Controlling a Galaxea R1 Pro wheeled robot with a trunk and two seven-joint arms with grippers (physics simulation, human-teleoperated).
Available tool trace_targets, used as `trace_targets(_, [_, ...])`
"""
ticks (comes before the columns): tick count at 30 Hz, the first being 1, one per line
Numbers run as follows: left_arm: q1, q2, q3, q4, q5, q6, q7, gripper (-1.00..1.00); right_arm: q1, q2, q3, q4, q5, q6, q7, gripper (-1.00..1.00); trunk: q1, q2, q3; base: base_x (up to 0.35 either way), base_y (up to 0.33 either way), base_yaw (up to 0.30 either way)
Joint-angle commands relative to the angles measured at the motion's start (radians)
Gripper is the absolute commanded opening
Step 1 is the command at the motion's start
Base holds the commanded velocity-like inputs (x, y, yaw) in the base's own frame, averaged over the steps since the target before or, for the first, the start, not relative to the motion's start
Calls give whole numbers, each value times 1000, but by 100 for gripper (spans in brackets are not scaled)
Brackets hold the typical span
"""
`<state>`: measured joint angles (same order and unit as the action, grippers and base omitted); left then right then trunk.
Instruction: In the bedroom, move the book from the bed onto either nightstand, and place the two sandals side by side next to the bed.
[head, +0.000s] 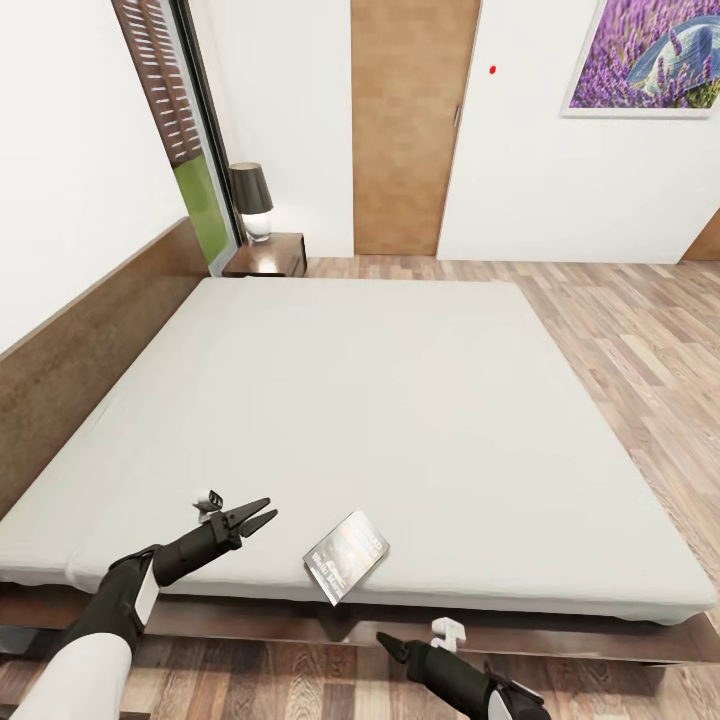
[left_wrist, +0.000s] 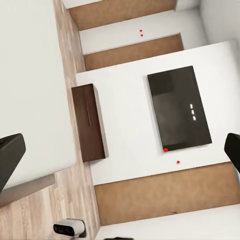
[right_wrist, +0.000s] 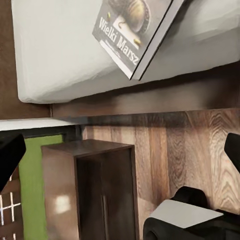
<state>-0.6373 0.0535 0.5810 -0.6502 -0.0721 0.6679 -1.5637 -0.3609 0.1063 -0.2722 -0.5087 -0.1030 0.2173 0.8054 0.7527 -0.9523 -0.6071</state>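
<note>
Book (head: 346, 556), grey-covered with white lettering, overhangs the bed (head: 400, 420) edge; both grippers, left (head: 262, 517) and right (head: 384, 640), open, empty.

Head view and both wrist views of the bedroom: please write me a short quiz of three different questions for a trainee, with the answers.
1. True or false: the thin dark-covered paperback book lies in the middle of the pale grey-white mattress.
2. Which item stands on the glossy dark reddish-brown wooden nightstand at the far side of the bed? A) a lamp with a dark shade B) a blue sandal C) a second book
3. Fill in: the left pincer hovers over the mattress with its fingers ____.

Key
1. False: it lies at the near edge, its corner overhanging slightly.
2. A
3. open
</note>
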Motion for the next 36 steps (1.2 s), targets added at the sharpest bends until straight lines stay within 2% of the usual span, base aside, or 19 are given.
trace_targets(1, [-1, 0, 3, 0, -8, 11, -7, 100, 0, 1, -6, 1, -4, 6, 7, 100, 0, -1, -1, 0, 0, 0])
trace_targets(5, [-1, 1, 3, 0, -8, 10, -7, 100, 0, 1, -6, 3, -5, 1, 34, 100, 0, -1, -1, 0, 0, 0])
trace_targets(7, [-1, 2, 3, 0, -8, 11, -7, 100, -1, 1, -5, 4, -6, 1, 85, 100, 0, -1, -1, 0, 0, 0])
trace_targets(9, [-1, 1, 4, 0, -8, 10, -7, 100, -1, 1, -6, 7, -6, 2, 233, 100, 0, -1, -1, 0, 0, 0])
trace_targets(12, [-1, 0, 5, 0, -8, 10, -7, 100, -1, 0, -7, 7, -6, 3, 261, 100, 0, -1, -1, 0, 0, 0])
trace_targets(36, [-1, 0, 4, 0, -8, 9, -7, 100, 0, 0, -10, 4, -4, -1, 261, 100, 88, -162, -73, 0, 0, 0])
